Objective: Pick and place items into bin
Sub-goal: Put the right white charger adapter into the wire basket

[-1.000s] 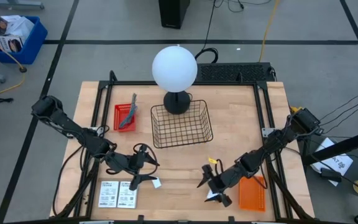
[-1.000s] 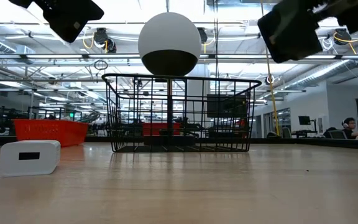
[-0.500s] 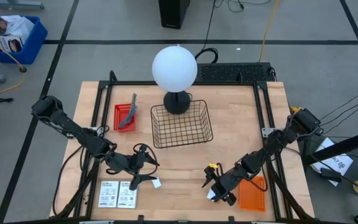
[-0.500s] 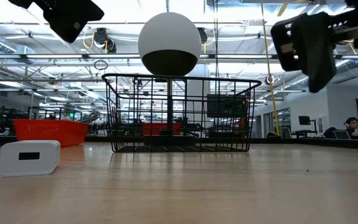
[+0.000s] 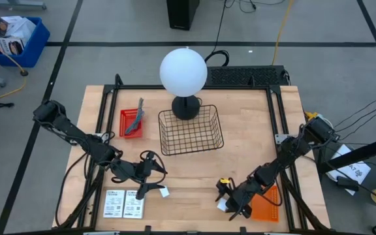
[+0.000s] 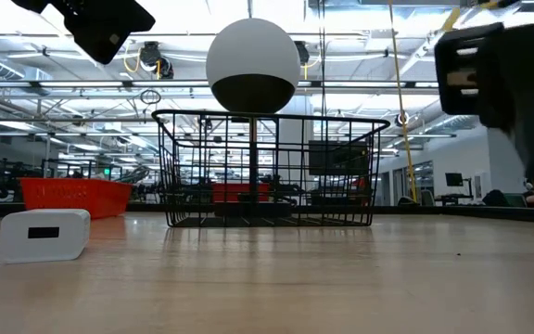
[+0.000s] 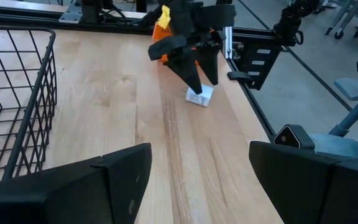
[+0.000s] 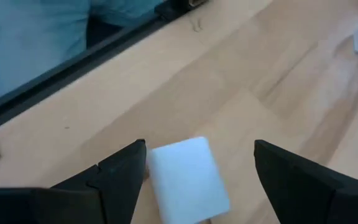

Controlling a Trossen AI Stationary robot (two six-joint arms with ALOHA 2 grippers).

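My right gripper [image 5: 226,201] is open near the table's front edge, tilted down over a small white block [image 8: 188,177] that lies flat on the wood. Its fingers stand on either side of the block without touching it. The left wrist view shows the same gripper [image 7: 194,62] above that block [image 7: 199,96]. My left gripper [image 5: 156,179] waits open at the front left, with a second white block [image 5: 164,192] lying just beside it. Two white cards [image 5: 124,203] lie flat at the front left corner. The wire basket [image 5: 190,130] stands mid-table.
A white globe lamp [image 5: 183,72] stands just behind the basket. A red tray [image 5: 131,123] at the far left holds a grey tool. An orange tray [image 5: 265,203] lies right of my right gripper. Bare wood lies between the two grippers.
My right gripper has gone down and toward the table's near edge, and it has rolled at the wrist. It now hangs lower over the white block. The jaws stayed open. The left arm kept still.
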